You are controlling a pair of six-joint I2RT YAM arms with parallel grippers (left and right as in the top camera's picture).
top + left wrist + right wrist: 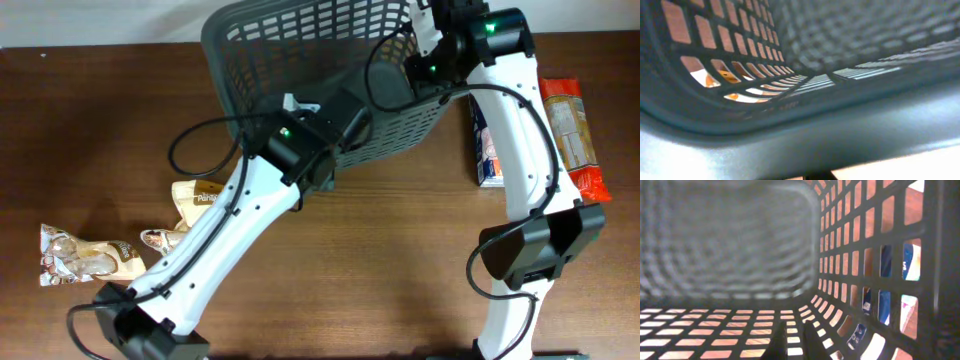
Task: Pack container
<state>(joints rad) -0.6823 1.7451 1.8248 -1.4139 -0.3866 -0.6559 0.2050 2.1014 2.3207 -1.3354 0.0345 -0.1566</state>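
Note:
The container, a large dark grey lattice basket, sits tilted at the back of the table. My left gripper is at its near wall, shut on the solid rim. That rim fills the bottom of the left wrist view, blurred and very close, and only a dark sliver of the gripper shows below it. My right gripper is at the basket's right side. In the right wrist view its two dark fingers stand close together on a strip of the lattice, looking into the container, where no packet shows.
Brown-and-white snack packets lie on the wood at the left. A blue carton and an orange-red packet lie at the right, close to the right arm. The blue carton shows through the slots.

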